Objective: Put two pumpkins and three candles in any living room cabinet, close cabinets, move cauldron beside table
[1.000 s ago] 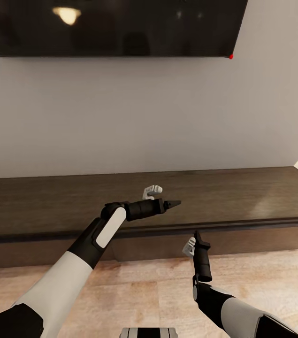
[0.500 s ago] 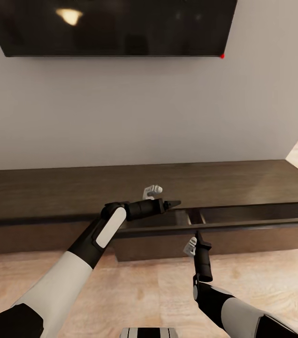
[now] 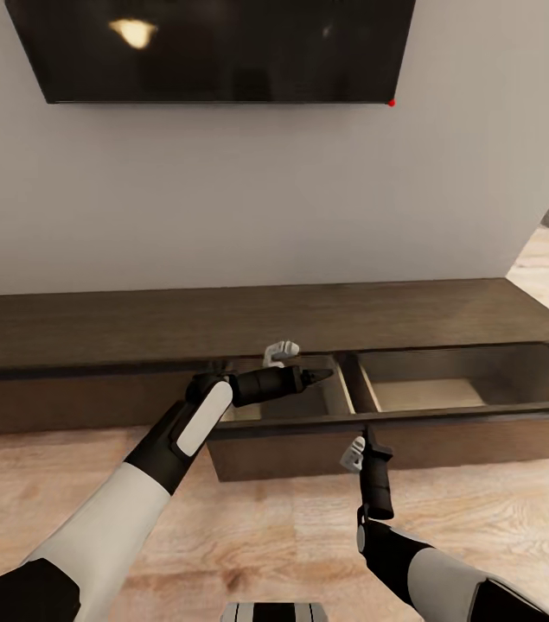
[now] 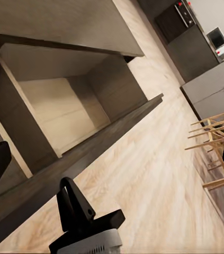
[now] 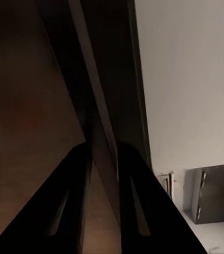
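**Cabinet drawer pulled open, nothing stowed yet**

I had the cabinet (image 3: 248,324) in front of me, running along the wall under a wall-mounted television (image 3: 213,47). Its wide drawer (image 3: 447,384) stood out from the front, showing two pale compartments split by a divider, and both looked bare. I saw no pumpkins, candles or cauldron, so I judged the storing had not started: all five items remained to be fetched and put in, the drawer shut afterwards, and the cauldron set by a table.

My right end effector (image 3: 369,429) sat at the drawer's front rail. In the right wrist view its two dark fingers (image 5: 69,211) straddled that thin front edge (image 5: 98,132), closed on it or nearly so. My left end effector (image 3: 309,377) hung just above the drawer's left compartment with nothing in it; I could not tell how far apart its fingers were.

The left wrist view gave what the head view lacked: a look straight into a compartment (image 4: 64,114), confirming its floor was bare, plus wooden chairs (image 4: 215,143) and dark kitchen units (image 4: 196,37) beyond the cabinet's far end. The head view alone laid out the whole cabinet and both arms against it.
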